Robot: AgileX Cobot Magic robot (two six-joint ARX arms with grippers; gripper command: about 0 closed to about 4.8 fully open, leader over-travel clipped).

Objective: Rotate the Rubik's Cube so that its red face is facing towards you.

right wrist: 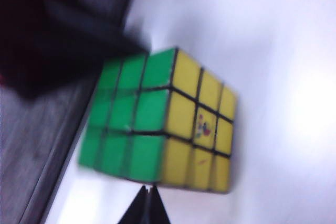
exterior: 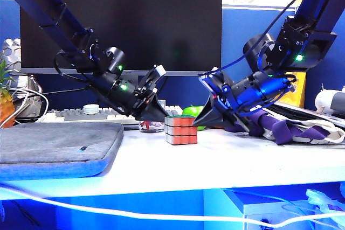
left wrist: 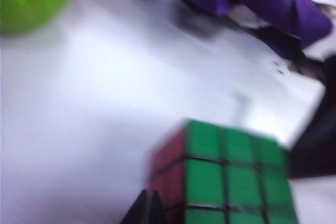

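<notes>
The Rubik's Cube (exterior: 181, 130) stands on the white table (exterior: 226, 160), showing the exterior view a salmon-orange side. Its green face (left wrist: 231, 177) is on top. The red face (left wrist: 170, 163) shows dark in the left wrist view, right by my left gripper (left wrist: 148, 199), which is shut with nothing in it. In the exterior view the left gripper (exterior: 163, 115) points at the cube's upper left corner. My right gripper (exterior: 195, 123) is shut and empty at the cube's right side. Seen from the right wrist, the right gripper (right wrist: 147, 191) sits just off the green and yellow (right wrist: 202, 127) faces.
A green apple (exterior: 192, 111) lies behind the cube, with a keyboard (exterior: 89, 115) to its left. Purple straps and white cloth (exterior: 280, 125) are heaped at the right. A grey pad (exterior: 56, 144) covers the table's left part.
</notes>
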